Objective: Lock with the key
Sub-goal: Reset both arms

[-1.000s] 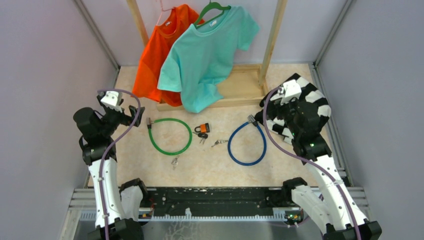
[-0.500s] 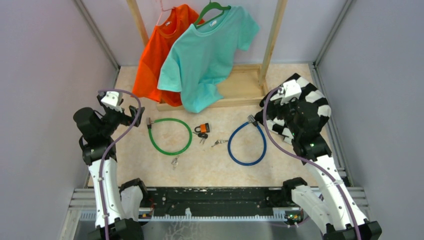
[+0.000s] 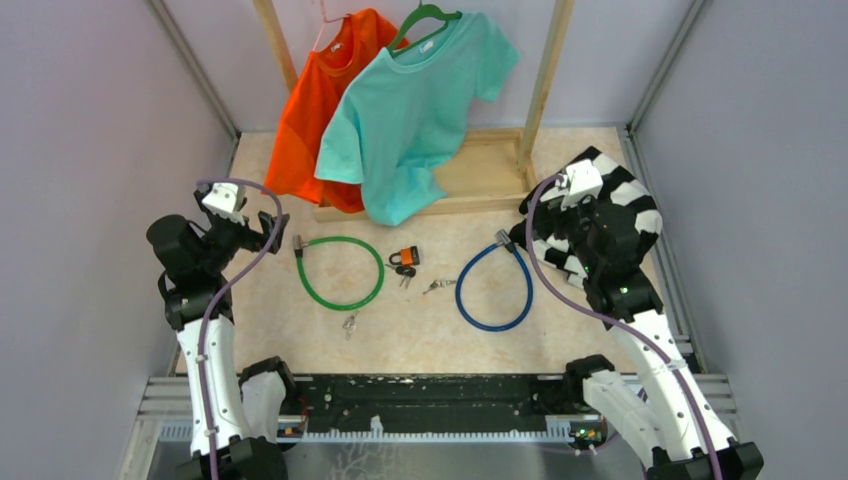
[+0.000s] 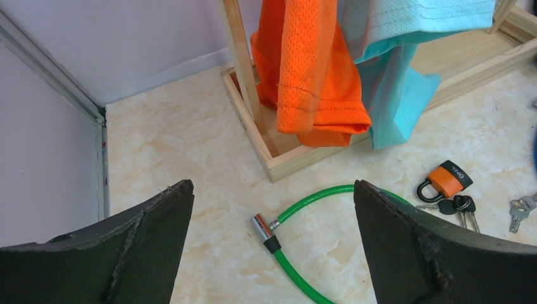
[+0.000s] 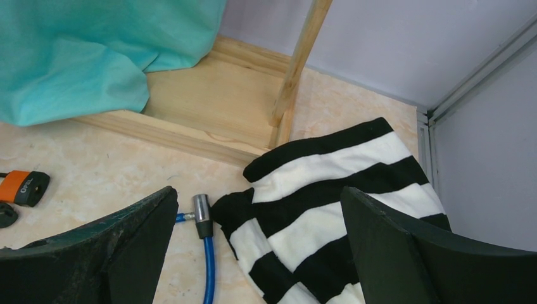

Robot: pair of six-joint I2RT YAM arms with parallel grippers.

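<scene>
- The left claw [image 4: 273,185] hangs over the left side of the desk [image 3: 420,335] with its fingers spread wide, holding nothing.
- Between those fingers, in the left wrist view, lies the metal end of the green cable lock [image 3: 340,272], whose loop curves on the desk.
- The right claw [image 5: 258,190] is also spread wide and grips nothing.
- A black-and-white striped cloth [image 5: 329,190] lies on the desk beneath the right arm; in the right wrist view it fills the space between the fingers.
- The metal end of the blue cable lock [image 3: 493,290] lies just beside the edge of that cloth.
- The orange padlock [image 3: 405,256] lies flat on the desk between the two cable loops, apart from both claws.
- A bunch of black-headed keys [image 4: 461,206] lies just beside the padlock, on its near side.
- A second bunch of silver keys [image 3: 437,286] lies between the padlock and the blue loop.
- One more key [image 3: 350,323] lies just outside the green loop, on its near side.
- At the far side, an orange shirt [image 3: 320,110] and a teal shirt [image 3: 415,110] hang from a wooden rack [image 3: 480,175].
</scene>
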